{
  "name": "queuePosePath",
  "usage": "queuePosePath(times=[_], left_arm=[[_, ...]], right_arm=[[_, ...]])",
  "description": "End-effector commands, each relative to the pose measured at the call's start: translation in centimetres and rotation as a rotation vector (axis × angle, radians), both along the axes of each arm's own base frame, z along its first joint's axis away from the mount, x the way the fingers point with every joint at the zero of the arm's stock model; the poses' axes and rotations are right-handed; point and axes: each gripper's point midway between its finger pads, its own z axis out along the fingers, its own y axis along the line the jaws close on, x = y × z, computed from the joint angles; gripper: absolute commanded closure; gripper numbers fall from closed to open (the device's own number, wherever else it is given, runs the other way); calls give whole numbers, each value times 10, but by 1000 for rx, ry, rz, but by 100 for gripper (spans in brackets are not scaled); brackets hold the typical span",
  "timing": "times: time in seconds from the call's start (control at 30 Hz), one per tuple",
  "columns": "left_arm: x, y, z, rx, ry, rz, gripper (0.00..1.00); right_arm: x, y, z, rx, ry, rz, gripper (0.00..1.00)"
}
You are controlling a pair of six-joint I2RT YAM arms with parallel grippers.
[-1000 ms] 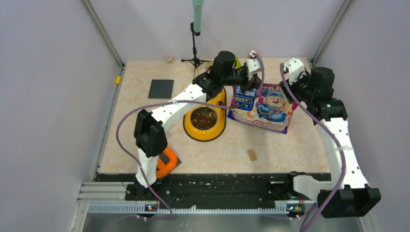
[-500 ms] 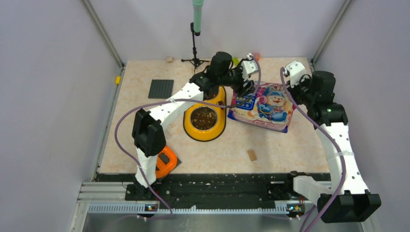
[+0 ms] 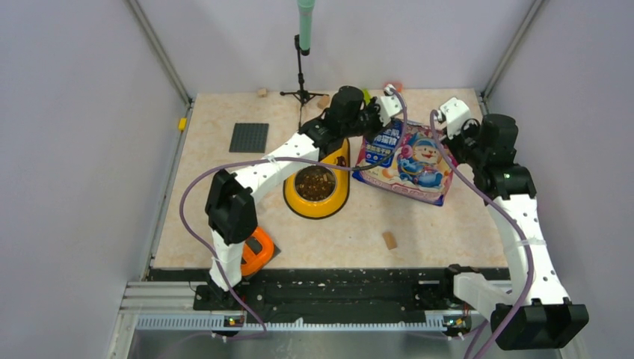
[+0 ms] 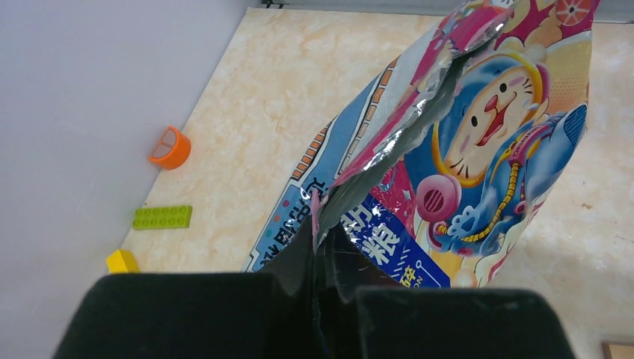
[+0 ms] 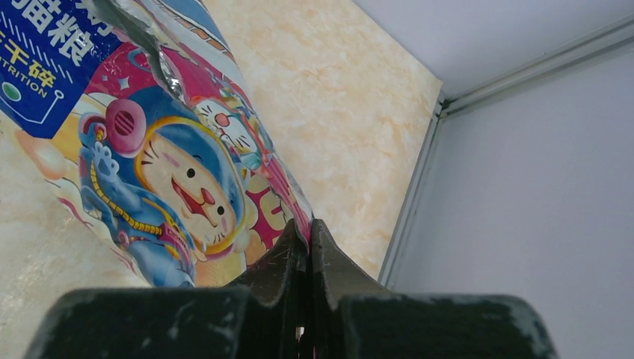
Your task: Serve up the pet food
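**Pet food in the bowl, bag gripped at both ends**

The yellow bowl (image 3: 329,206), mid-desk (image 3: 224,179), held a heap of small dark-brown pet food (image 3: 315,179), so serving looked largely done; only a top-up or putting the bag down seemed left. The glossy, crinkled bag (image 3: 407,157), magenta with a cartoon cat and blue panels, sat towards the far right corner, its torn mouth lined in silver. The left end effector (image 4: 318,241) was clenched on that torn edge; the right end effector (image 5: 308,228) pinched the bag's opposite edge.
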Motion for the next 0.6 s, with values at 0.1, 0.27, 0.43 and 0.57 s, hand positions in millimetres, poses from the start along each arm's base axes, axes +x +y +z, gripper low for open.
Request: queuePosePath(times=[0.1, 0.27, 0.43, 0.57], left_arm=[[26, 27, 43, -86, -84, 149, 100], [17, 25, 59, -106, -74, 111, 28], [7, 33, 93, -134, -114, 105, 10], [-5, 39, 121, -170, -145, 82, 9]], right_arm=[[-9, -24, 25, -45, -113, -102, 100], [-8, -21, 48, 19, -178, -124, 24], [-13, -14, 83, 44, -242, -88, 13], [-18, -10, 122, 74, -332, -73, 13]])
